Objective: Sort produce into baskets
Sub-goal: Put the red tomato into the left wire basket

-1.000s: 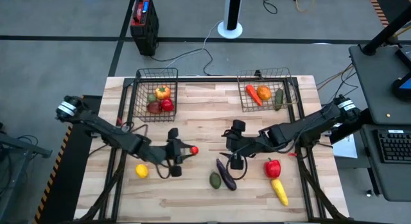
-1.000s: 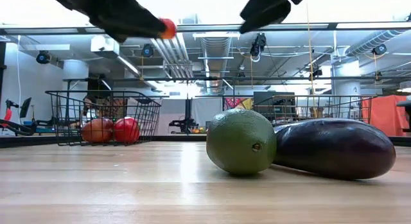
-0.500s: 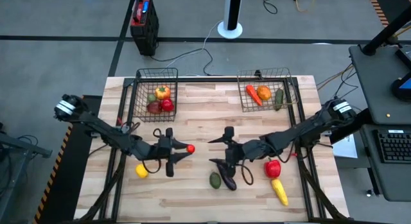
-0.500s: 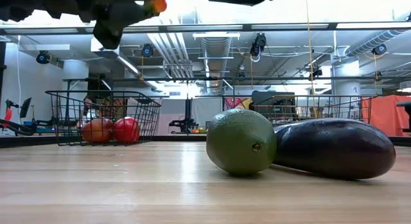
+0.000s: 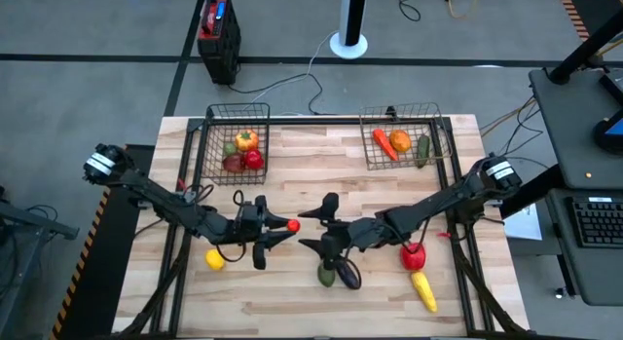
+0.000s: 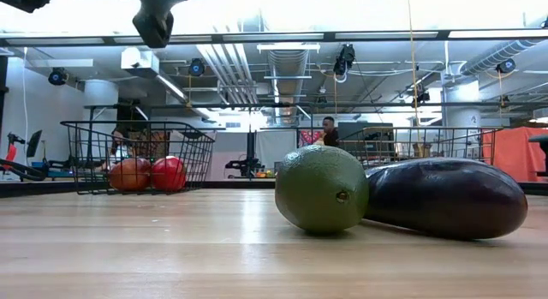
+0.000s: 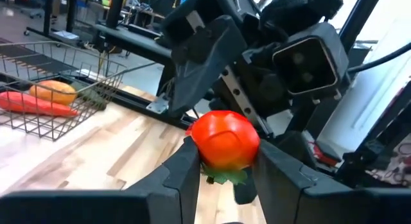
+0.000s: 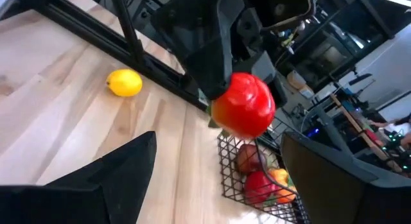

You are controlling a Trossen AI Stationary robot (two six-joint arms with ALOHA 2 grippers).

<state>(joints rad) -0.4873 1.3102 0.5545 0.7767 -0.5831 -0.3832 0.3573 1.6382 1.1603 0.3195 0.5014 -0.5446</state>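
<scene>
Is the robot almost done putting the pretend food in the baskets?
About halfway. Done: the left wire basket holds red fruits and a small pepper; the right wire basket holds a carrot, an orange and a green vegetable. In hand: the left gripper holds a small red tomato; the open right gripper faces it. Left on the table: yellow lemon, green avocado, purple eggplant, red pepper, yellow corn.

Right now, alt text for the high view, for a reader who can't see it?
Over a wooden table, the left gripper holds a small red tomato at mid-table, facing the open right gripper above a green avocado and purple eggplant. Two wire baskets at the far edge hold produce.
</scene>
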